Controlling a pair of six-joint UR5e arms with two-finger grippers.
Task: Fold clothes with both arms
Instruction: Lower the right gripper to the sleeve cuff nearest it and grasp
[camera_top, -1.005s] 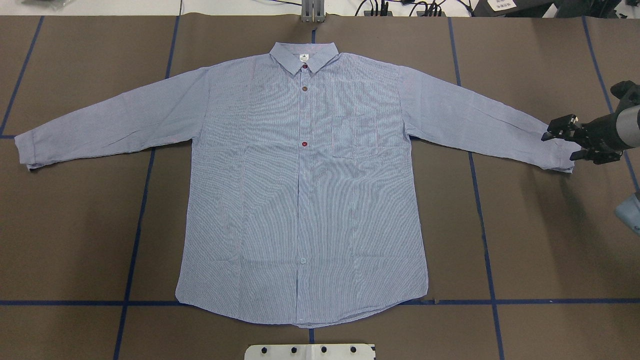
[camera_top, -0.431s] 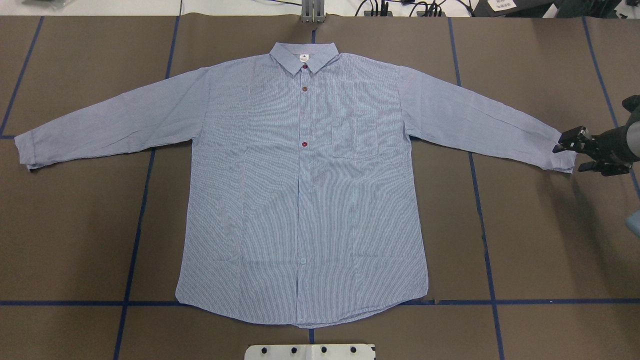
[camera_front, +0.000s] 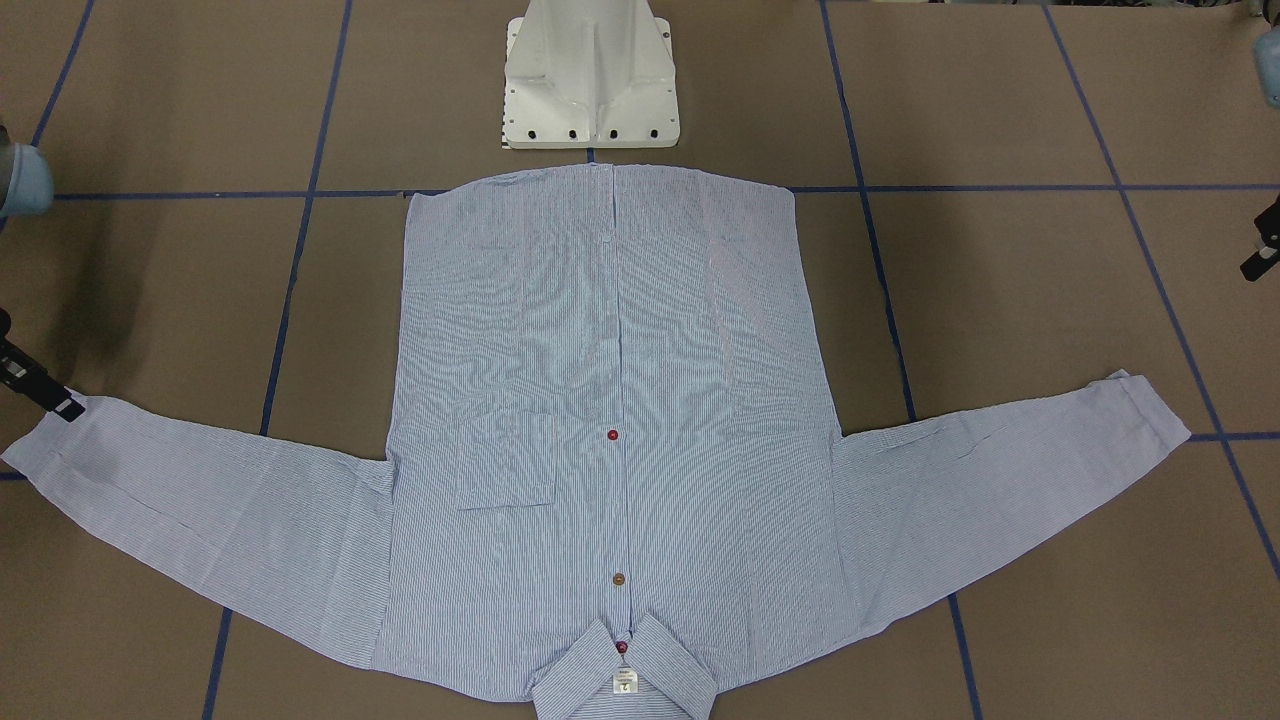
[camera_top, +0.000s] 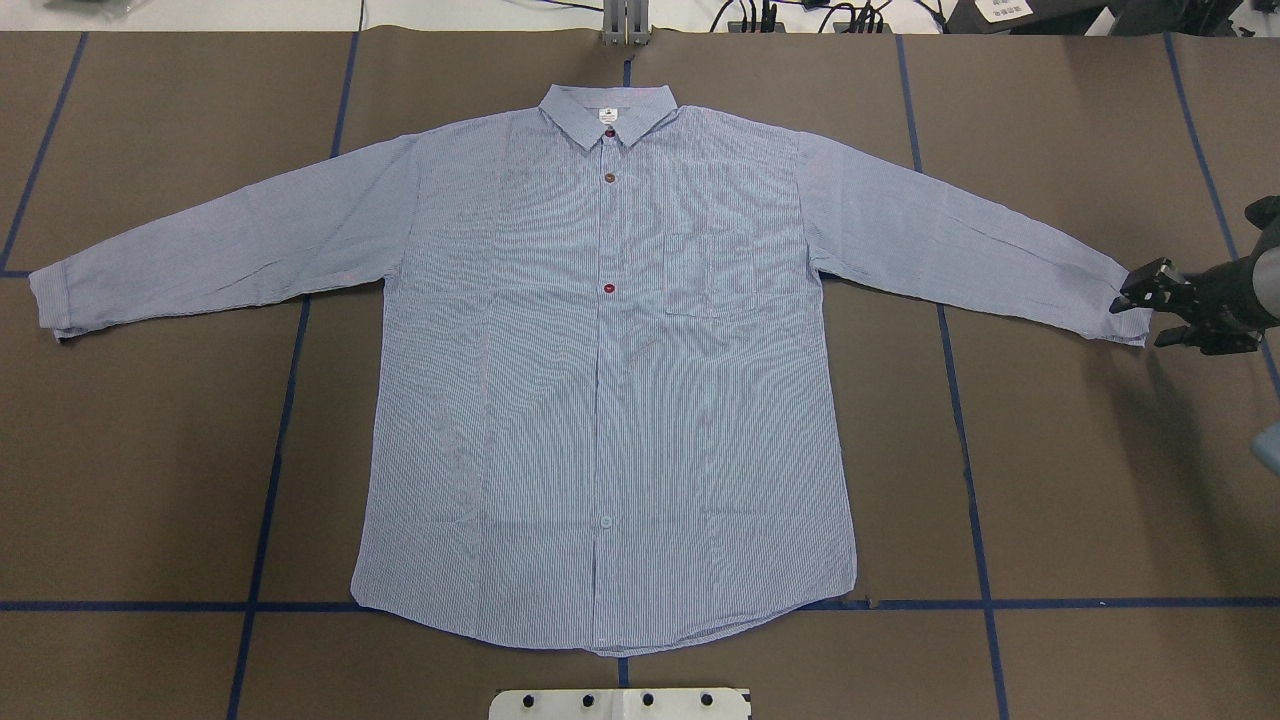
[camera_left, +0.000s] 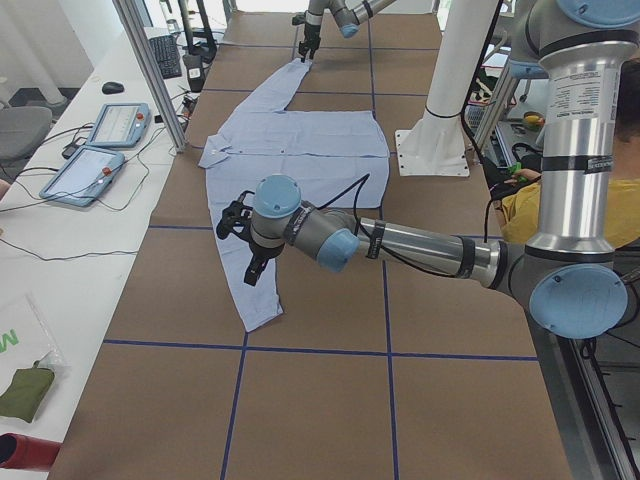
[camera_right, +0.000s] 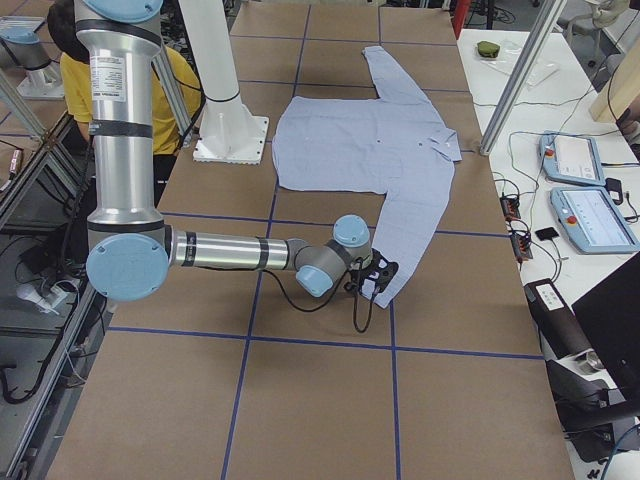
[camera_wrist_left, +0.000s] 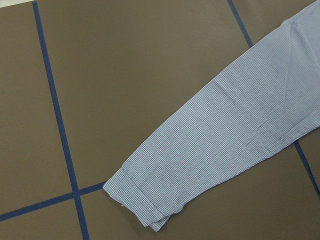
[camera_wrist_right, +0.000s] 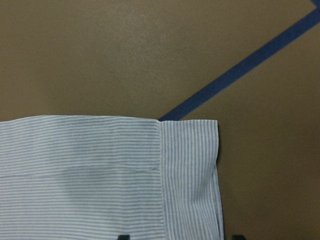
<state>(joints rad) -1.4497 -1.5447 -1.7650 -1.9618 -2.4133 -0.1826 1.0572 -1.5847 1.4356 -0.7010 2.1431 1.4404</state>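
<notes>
Shirt (camera_top: 610, 400) lies flat and front up on the brown table (camera_top: 1080, 480), collar at the far edge, hem toward the white base (camera_top: 620, 703), both sleeves spread outward. Robot's left side: left arm (camera_left: 420, 245) stretches low over the table, and the left gripper (camera_left: 240, 250) hangs raised by the left sleeve (camera_top: 230, 250). Its wrist camera looks down on the left cuff (camera_wrist_left: 137, 200), which lies flat just beside a crossing of blue tape lines (camera_wrist_left: 60, 125). This gripper's fingers are spread. Centre: collar (camera_top: 570, 108) is turned down around a white label (camera_top: 607, 116); dark red buttons (camera_top: 610, 288) run down the front; chest pocket (camera_top: 735, 275) sits on the robot's right of them. Robot's right side: right sleeve (camera_top: 960, 250) lies smooth and angled outward. Right arm (camera_right: 230, 250) reaches low along the table, and the right gripper (camera_top: 1145, 318) is down at the right cuff (camera_wrist_right: 190, 170). Its fingers are spread: the wrist view shows two black fingertips (camera_wrist_right: 123, 237), one over the sleeve cloth and one past the cuff's end, with the cuff band between them. Contact with the cloth cannot be confirmed
</notes>
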